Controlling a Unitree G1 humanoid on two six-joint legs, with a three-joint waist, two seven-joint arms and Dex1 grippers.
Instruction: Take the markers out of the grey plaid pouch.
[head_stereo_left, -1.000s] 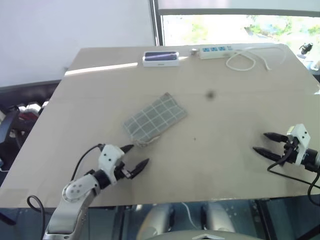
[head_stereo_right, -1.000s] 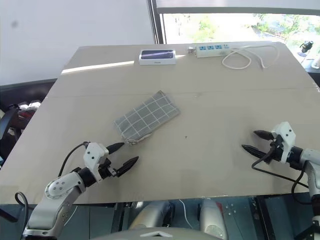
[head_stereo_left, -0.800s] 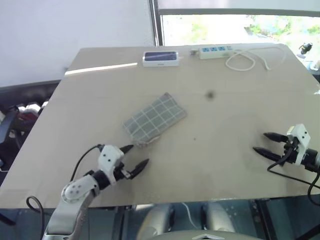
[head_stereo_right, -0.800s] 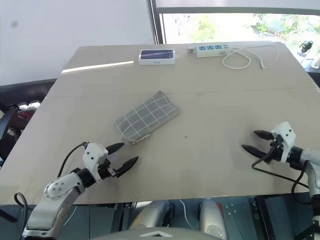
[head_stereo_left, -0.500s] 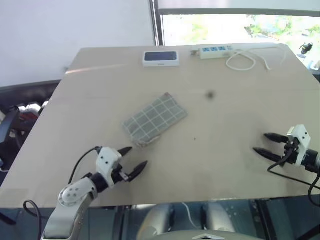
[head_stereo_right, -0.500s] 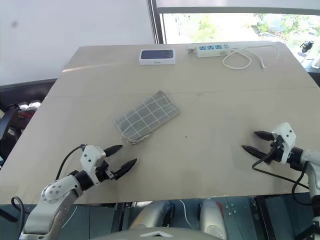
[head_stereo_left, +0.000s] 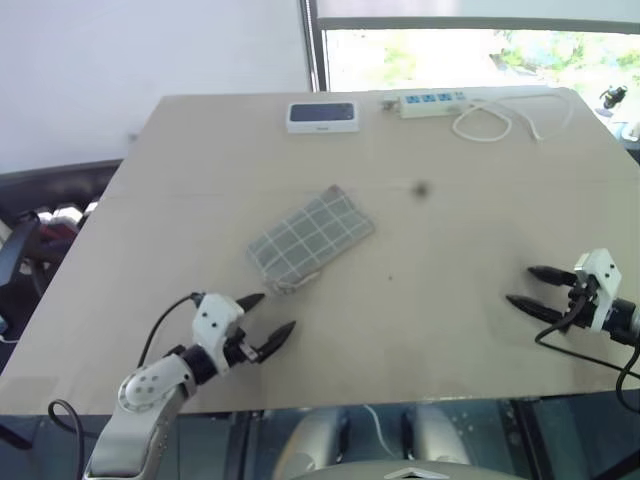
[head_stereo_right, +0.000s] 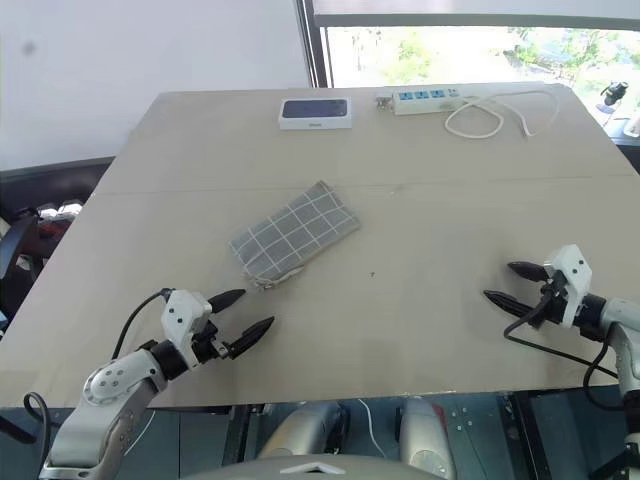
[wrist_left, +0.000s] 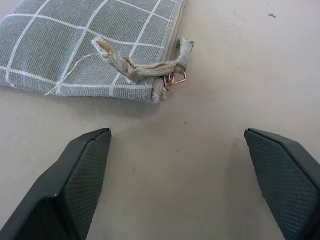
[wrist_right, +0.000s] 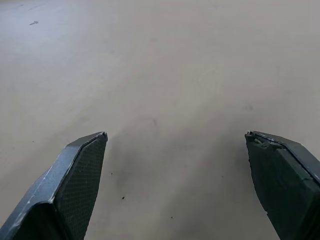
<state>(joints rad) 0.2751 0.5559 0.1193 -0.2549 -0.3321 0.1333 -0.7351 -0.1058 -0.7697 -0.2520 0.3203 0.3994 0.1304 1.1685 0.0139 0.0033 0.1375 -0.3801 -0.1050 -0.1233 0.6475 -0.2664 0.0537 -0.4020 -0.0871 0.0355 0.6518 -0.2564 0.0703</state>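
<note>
The grey plaid pouch (head_stereo_left: 310, 239) lies flat and zipped near the middle of the tan table (head_stereo_left: 450, 230). Its fabric zipper pull (wrist_left: 137, 67) with a small metal ring points toward my left gripper. No markers are visible. My left gripper (head_stereo_left: 268, 317) hovers open just short of the pouch's near corner, with nothing between its fingers. My right gripper (head_stereo_left: 528, 287) is open over bare table at the right edge, far from the pouch.
A white-and-dark-blue box (head_stereo_left: 322, 116) sits at the table's far edge. Beside it lie a white power strip (head_stereo_left: 432, 101) and its looped cable (head_stereo_left: 500, 120). A dark chair (head_stereo_left: 30, 250) stands off the table's left side.
The left arm has slid slightly back toward the near table edge. The sunlit stripe on the far left of the table has faded. The right arm has not moved.
</note>
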